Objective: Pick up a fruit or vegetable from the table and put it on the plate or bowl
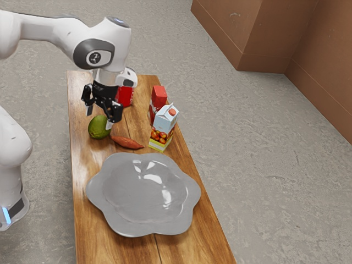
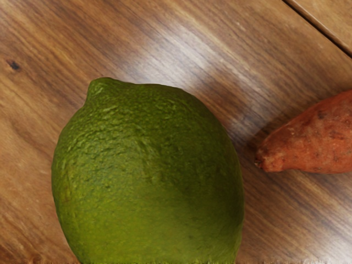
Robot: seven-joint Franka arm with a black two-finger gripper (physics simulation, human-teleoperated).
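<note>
In the exterior view my white arm comes in from the upper left, and my black two-finger gripper [image 1: 99, 116] hangs over the far end of the long wooden table [image 1: 88, 165]. My jaws stand apart, empty, one finger on either side of the space above the round green lime [image 1: 99, 127]. The lime lies on the wood just beneath them, left of the frame's centre. I cannot tell whether the lower fingertip grazes its top.

Just beside the lime, toward the exterior view's right, lies a slim orange-brown sweet potato [image 1: 127, 143], close to the lime but not touching it. Below both, in the lower middle of the frame, the wide grey plate with a scalloped rim [image 1: 102, 192] sits flat on the table with nothing on it.

Right of my gripper stand a tall red carton [image 1: 159, 99] and, in front of it, a white and blue carton with a fruit picture [image 1: 164, 127], both upright. A red can [image 1: 125, 94] stands behind my hand.

In the wrist view the lime [image 2: 148, 176] sits directly under my hand, its pebbled skin resting on the dark wood grain [image 2: 209, 49]. The tapered end of the sweet potato [image 2: 311, 140] lies beside it, a strip of bare wood between them.
</note>
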